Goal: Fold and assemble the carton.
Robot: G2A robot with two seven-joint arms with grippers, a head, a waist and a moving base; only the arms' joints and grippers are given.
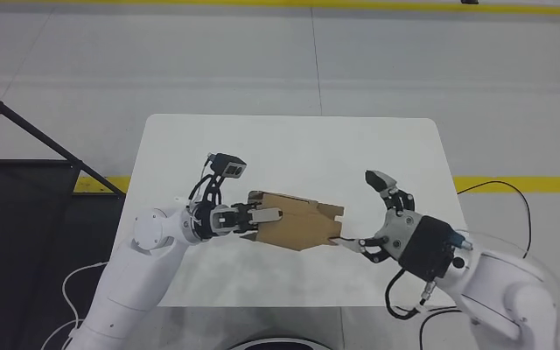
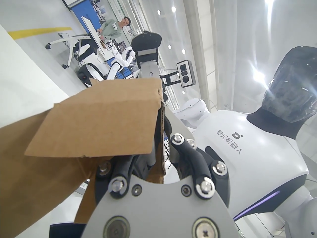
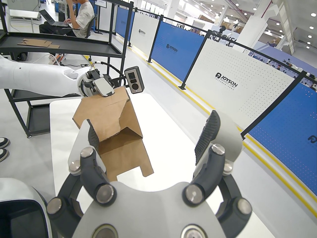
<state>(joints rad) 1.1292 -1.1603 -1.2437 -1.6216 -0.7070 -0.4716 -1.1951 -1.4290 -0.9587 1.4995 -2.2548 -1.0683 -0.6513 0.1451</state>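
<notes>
Left gripper [image 1: 269,214] pinches partly folded carton [image 1: 302,224] wall

brown carton [image 1: 296,221], partly folded

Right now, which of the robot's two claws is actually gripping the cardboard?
The left arm's jaws: they are shut on one end of the brown cardboard carton. The right arm's jaws stand wide open at its other end.
</notes>
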